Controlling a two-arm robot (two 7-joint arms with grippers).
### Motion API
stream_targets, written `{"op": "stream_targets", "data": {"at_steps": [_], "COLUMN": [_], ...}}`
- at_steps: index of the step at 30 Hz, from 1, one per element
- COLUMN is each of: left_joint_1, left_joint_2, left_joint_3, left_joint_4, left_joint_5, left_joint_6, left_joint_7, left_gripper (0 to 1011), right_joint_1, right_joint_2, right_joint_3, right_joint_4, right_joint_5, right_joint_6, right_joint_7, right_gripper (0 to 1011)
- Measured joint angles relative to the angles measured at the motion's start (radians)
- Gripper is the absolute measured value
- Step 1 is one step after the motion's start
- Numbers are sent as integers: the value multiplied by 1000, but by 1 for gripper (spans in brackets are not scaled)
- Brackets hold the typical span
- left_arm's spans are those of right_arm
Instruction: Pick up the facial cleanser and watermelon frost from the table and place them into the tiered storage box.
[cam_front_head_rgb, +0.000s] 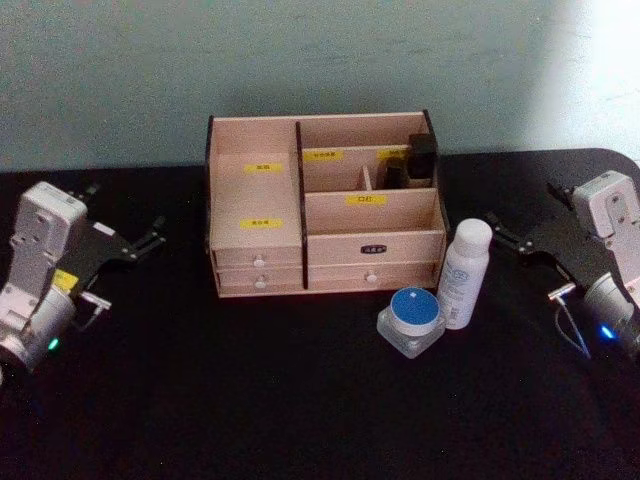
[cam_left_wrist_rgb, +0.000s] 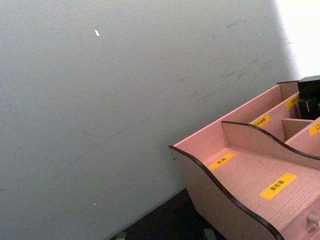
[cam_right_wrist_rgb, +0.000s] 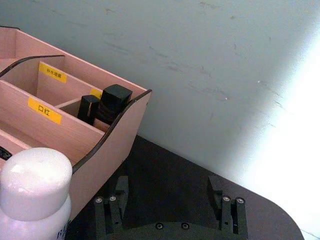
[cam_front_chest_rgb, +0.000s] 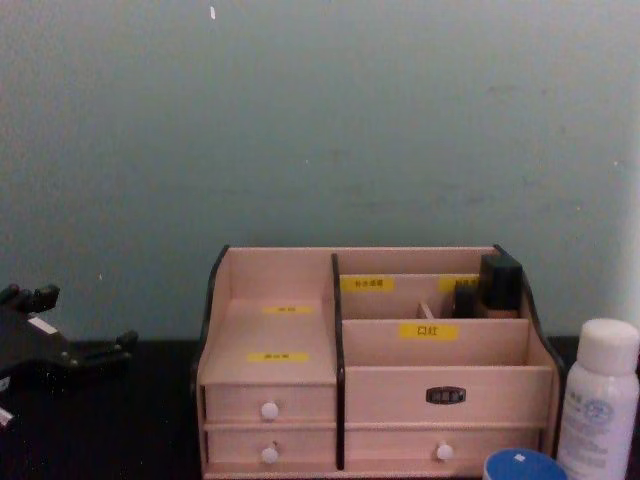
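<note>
**Head view: both claws open and empty, bottle and jar on the table outside the box**

The left gripper (cam_front_head_rgb: 127, 212) hangs over the left side of the black table (cam_front_head_rgb: 300, 410). Its fingers are spread wide with nothing between them. The chest view shows the same gripper (cam_front_chest_rgb: 85, 318) low at the left edge, its jaws parted and pointing toward the box without touching it.

The right gripper (cam_front_head_rgb: 522, 205) sits over the right side of the table, fingers likewise apart and holding nothing. In the right wrist view its two dark fingers (cam_right_wrist_rgb: 120, 192) stand well apart above bare tabletop.

Between the two arms, at the back of the table by the pale wall (cam_front_head_rgb: 120, 80), stands the tiered storage box (cam_front_head_rgb: 260, 250). It is upright, with its drawers facing the robot and yellow labels on its steps. A few dark items (cam_front_head_rgb: 420, 158) stand in its back right compartment.

A white bottle (cam_front_head_rgb: 466, 272) with a white cap stands upright just in front of the box's right front corner, on the table and near the right gripper. A jar with a blue lid (cam_front_head_rgb: 411, 320) sits just beside the bottle, on its left and a little nearer the robot. Which of the two is the cleanser and which the watermelon frost cannot be read.
</note>
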Motion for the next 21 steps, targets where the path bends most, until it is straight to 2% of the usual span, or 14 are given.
{"op": "stream_targets", "data": {"at_steps": [21], "left_joint_1": [0], "left_joint_2": [0], "left_joint_3": [0], "left_joint_4": [0], "left_joint_5": [0], "left_joint_6": [0], "left_joint_7": [0], "left_gripper": [1002], "right_joint_1": [0], "right_joint_2": [0], "right_joint_3": [0], "right_joint_4": [0], "right_joint_5": [0], "right_joint_6": [0], "right_joint_7": [0], "right_gripper": [1000]}}
